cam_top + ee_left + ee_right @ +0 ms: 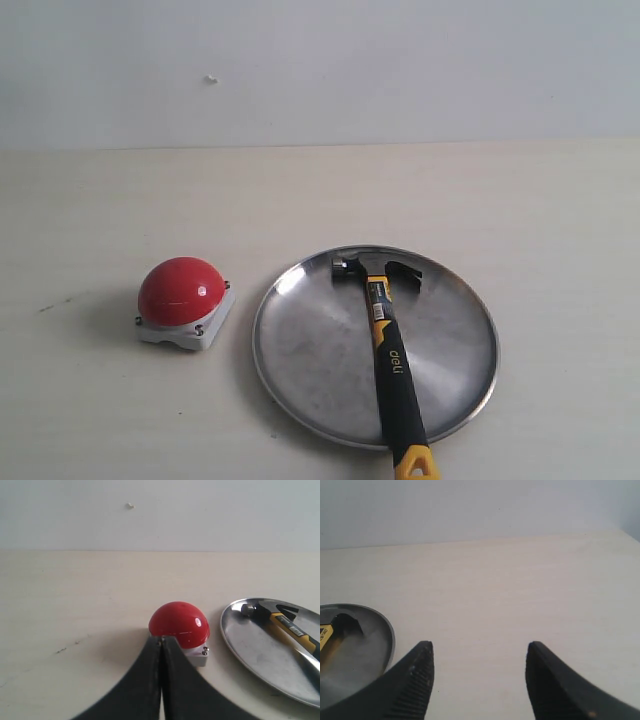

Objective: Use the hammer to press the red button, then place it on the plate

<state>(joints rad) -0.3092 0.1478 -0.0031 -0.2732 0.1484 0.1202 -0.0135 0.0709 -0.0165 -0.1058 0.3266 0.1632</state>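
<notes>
The hammer lies across the silver plate, its dark head toward the far rim and its yellow end sticking out over the near rim. The red button sits on its white base to the left of the plate. Neither gripper shows in the exterior view. In the left wrist view my left gripper is shut with nothing in it, its tips high above the table and well back from the red button; the hammer and plate lie beyond. My right gripper is open and empty over bare table, with the plate off to one side.
The pale tabletop runs back to a plain white wall. The table's far corner edge shows in the right wrist view.
</notes>
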